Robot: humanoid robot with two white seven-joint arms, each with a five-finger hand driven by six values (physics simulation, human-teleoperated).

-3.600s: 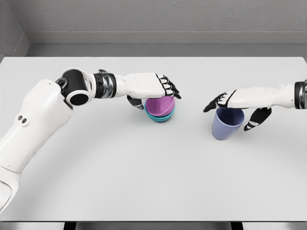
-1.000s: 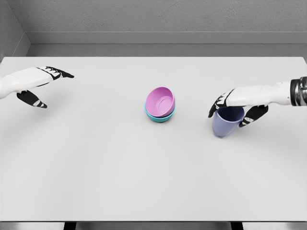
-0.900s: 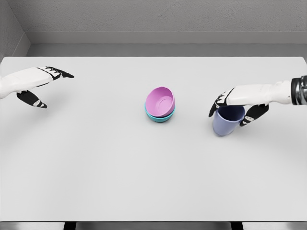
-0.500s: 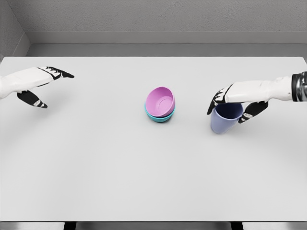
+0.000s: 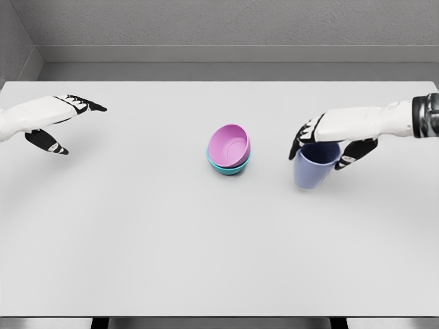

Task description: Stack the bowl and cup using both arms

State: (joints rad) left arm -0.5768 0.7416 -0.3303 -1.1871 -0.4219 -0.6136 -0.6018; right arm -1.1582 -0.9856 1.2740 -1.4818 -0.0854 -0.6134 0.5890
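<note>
A pink bowl (image 5: 229, 144) sits nested in a teal bowl (image 5: 226, 168) at the middle of the white table (image 5: 171, 240). To their right a lavender cup (image 5: 312, 168) hangs upright just above the table, gripped at its rim by my right hand (image 5: 321, 142), fingers on the left side and thumb on the right. My left hand (image 5: 65, 120) hovers open at the far left edge, well away from the bowls.
The table's far edge meets a grey wall. Nothing else stands on the surface.
My right hand has lifted the cup slightly and carried it left toward the bowls. The left hand, which earlier set the pink bowl in the teal one, stays withdrawn at the left.
</note>
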